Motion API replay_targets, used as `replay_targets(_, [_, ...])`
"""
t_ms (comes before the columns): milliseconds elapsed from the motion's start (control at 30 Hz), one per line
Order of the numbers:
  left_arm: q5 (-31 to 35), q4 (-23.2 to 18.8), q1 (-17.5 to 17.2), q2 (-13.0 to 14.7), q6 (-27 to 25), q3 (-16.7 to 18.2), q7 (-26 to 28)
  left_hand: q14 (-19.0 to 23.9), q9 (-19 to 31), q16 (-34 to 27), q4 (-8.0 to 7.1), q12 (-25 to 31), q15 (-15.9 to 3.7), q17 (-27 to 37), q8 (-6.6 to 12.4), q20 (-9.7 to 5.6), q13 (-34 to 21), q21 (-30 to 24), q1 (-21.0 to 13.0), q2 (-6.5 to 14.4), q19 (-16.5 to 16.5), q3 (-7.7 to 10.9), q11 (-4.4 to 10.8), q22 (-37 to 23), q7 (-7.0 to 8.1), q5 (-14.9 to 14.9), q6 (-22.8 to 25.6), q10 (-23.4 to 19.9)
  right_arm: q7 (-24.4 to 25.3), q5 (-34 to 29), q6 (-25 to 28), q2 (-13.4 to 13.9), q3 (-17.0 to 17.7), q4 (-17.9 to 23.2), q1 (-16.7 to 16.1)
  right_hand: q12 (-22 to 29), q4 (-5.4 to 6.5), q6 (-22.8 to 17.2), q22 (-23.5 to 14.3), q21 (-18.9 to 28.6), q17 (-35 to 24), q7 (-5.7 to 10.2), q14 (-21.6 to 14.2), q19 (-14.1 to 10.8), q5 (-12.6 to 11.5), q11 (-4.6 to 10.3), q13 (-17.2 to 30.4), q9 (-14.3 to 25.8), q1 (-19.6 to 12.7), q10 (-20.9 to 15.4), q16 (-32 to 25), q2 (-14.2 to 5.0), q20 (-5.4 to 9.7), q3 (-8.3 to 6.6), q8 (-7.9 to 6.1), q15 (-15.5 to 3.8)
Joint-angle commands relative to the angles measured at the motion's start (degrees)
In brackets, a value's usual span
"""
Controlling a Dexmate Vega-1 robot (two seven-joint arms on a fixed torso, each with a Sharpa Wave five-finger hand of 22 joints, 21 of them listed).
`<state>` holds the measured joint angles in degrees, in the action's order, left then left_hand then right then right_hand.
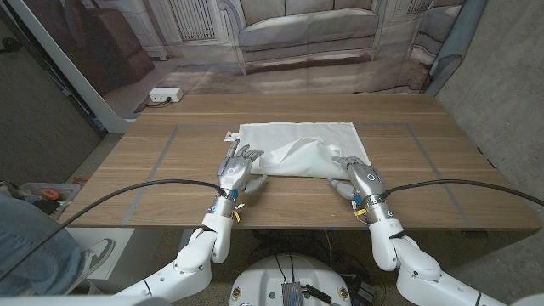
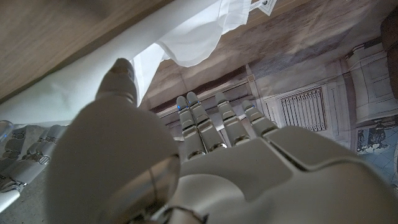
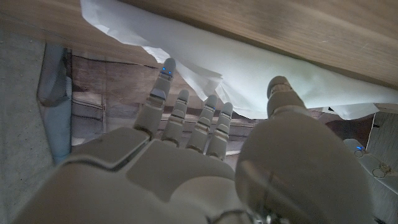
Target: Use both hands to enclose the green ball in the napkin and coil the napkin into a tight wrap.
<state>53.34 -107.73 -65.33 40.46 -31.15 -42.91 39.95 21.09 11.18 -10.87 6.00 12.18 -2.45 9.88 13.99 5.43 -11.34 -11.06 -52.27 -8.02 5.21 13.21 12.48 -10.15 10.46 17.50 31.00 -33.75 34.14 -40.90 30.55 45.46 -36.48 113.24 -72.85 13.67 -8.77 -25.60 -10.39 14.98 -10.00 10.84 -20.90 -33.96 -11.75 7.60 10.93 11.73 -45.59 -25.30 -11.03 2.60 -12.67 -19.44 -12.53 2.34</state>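
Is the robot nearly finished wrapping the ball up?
Not yet. The napkin has its near edge folded up over a bump, probably the ball, which I can't see. The left hand and right hand are at that near edge. Rolling it tight is left.

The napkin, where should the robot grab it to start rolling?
Probably the near edge of the napkin, at its two ends. It lies spread out with a raised lump in the middle, and the left robot hand and right robot hand already sit at that edge, so coming from the robot's side suits rolling away.
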Motion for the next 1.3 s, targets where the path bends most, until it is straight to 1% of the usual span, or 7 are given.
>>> replay_targets(33, [3.9, 0.0, 0.4, -0.9, -4.6, -1.2, -2.3, -0.2, 0.0, 0.0, 0.35, 0.1, -7.1, 0.1, -0.15, 0.5, -0.2, -0.2, 0.1, 0.0, -0.3, 0.02, 0.09, -0.1, 0.18, 0.5, -0.1, -0.2, -1.3, 1.1, 0.6, 0.2, 0.0, -0.4, 1.3, -0.1, 0.06, -0.5, -0.1, -0.1, -0.3, -0.14, -0.6, -0.4, -0.4, 0.22, -0.1, 0.2, 0.0, -0.5, -0.1, -0.02, 0.09, 0.26, -0.04, -0.13])
replay_targets(300, [6.6, 1.8, 2.2, -1.2, -6.7, -3.1, -5.6, -0.6, 0.0, 0.2, 0.49, -0.2, -7.15, 0.1, -0.5, 0.94, -0.2, -0.1, -0.3, 0.1, -0.7, -0.07, 0.11, -0.2, 0.52, 0.6, -0.7, 0.1, -2.2, 1.5, 1.1, 0.0, -0.3, -0.6, 2.3, -0.1, 0.16, -0.6, 0.0, -0.3, -0.3, -0.02, -0.6, -0.3, -0.5, 0.44, -0.1, 0.2, 0.0, -0.6, -0.1, 0.02, 0.07, 0.44, -0.02, -0.21])
replay_targets(667, [7.0, 4.4, 4.3, -0.9, -5.6, -4.3, -7.4, -0.9, 0.0, 0.3, 0.44, -0.5, -7.21, 0.2, -0.49, 1.23, -0.2, 0.1, -0.4, 0.4, -1.4, -0.25, 0.13, -0.2, 0.88, 0.7, -0.3, 0.3, -1.7, 1.3, 2.9, -0.8, -0.7, -0.6, 2.6, -0.1, 0.4, -1.1, 0.0, -0.7, -0.4, 0.22, -0.7, -0.1, -0.6, 0.56, -0.1, 0.2, 0.2, -0.7, -0.1, 0.11, 0.06, 0.79, -0.15, -0.16])
replay_targets(967, [5.6, 5.3, 5.0, -0.9, -4.4, -4.4, -7.1, -0.2, 0.0, 0.0, 0.35, -0.5, -7.41, 0.2, -0.22, 1.2, -0.2, 0.0, -0.4, 0.7, -1.5, -0.41, 0.14, -0.2, 0.97, 0.7, 0.7, -0.3, -1.2, 1.2, 3.4, -0.9, -1.2, -0.9, 2.8, 0.0, 0.34, -1.6, 0.0, -1.0, -0.3, 0.38, -0.9, 0.1, -0.7, 0.71, 0.0, 0.2, 0.0, -1.0, -0.1, 0.2, 0.06, 0.93, -0.25, -0.26])
replay_targets(1100, [4.7, 5.9, 5.0, -1.2, -3.7, -4.1, -5.5, 0.7, 0.0, -0.3, 0.32, -0.3, -7.64, 0.2, 0.11, 0.92, -0.2, -0.2, -0.5, 0.8, -1.2, -0.54, 0.14, -0.2, 1.15, 0.8, 1.8, -1.0, -0.4, 0.8, 3.0, -0.8, -1.5, -1.5, 3.0, 0.2, 0.24, -2.1, 0.0, -1.2, -0.3, 0.74, -1.5, 0.2, -0.8, 1.17, -0.1, 0.2, -0.4, -1.6, -0.2, 0.18, 0.07, 0.88, -0.35, -0.94])
replay_targets(1167, [4.0, 6.2, 4.9, -1.4, -3.1, -3.9, -4.4, 2.0, 0.0, -0.5, 0.6, -0.1, -7.86, 0.2, 0.38, 0.67, -0.2, -0.4, -1.4, 1.3, -0.6, -0.32, 0.16, -0.1, 1.51, 0.9, 2.9, -2.1, -0.3, 0.4, 2.8, -0.6, -1.8, -1.7, 3.2, 0.2, 0.19, -2.2, 0.0, -1.3, -0.3, 0.84, -1.6, 0.1, -0.9, 1.22, -0.1, 0.2, -0.6, -1.7, -0.2, 0.13, 0.08, 0.83, -0.38, -1.06])
replay_targets(1300, [3.4, 6.2, 5.0, -1.3, -2.7, -3.9, -4.0, 2.7, 0.0, -0.6, 0.77, 0.0, -7.99, 0.2, 0.49, 0.55, -0.2, -0.6, -1.8, 1.3, -0.2, -0.3, 0.18, -0.1, 1.74, 0.9, 3.5, -2.7, -0.7, -0.6, 3.0, 0.1, -2.4, -1.9, 3.3, 0.2, 0.08, -2.4, 0.0, -1.4, -0.3, 1.1, -1.8, 0.1, -1.0, 1.34, -0.1, 0.2, -0.9, -1.8, -0.2, 0.12, 0.09, 0.75, -0.41, -1.24])
